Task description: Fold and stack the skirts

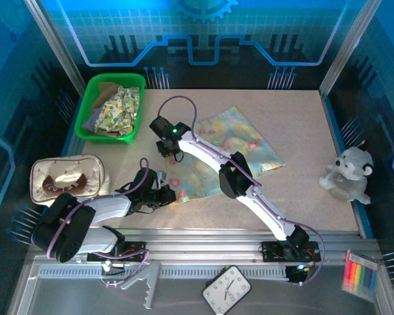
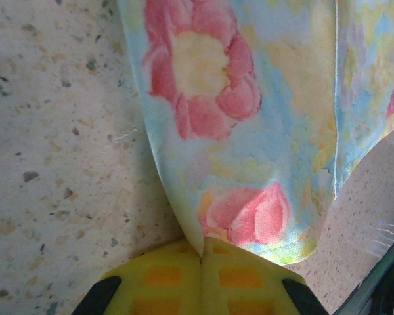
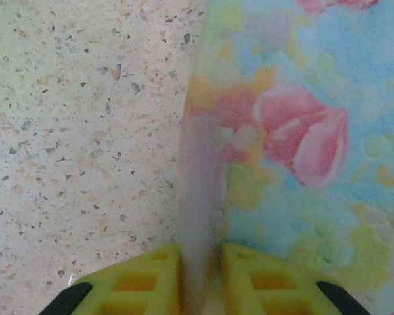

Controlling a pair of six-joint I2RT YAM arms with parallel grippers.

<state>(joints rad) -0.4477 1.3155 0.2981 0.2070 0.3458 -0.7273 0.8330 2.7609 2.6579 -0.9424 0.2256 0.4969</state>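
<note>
A pastel skirt (image 1: 249,141) printed with pink flowers lies spread in the middle of the table. My left gripper (image 1: 169,193) is shut on its near left corner, and the cloth (image 2: 249,131) rises out of the closed yellow pads (image 2: 164,275). At the skirt's far left edge my right gripper (image 1: 171,152) is closing on a raised fold (image 3: 200,197) between its pads (image 3: 138,282). More skirts sit bunched in the green basket (image 1: 85,111): a pale yellow floral one (image 1: 118,108), with lavender (image 1: 92,121) and olive-tan (image 1: 108,88) cloth beneath it.
A beige pouch with brown trim (image 1: 69,177) lies at the left by my left arm. A white plush toy (image 1: 348,174) sits near the right edge. On the front ledge are a clock (image 1: 226,289) and coloured markers (image 1: 358,275).
</note>
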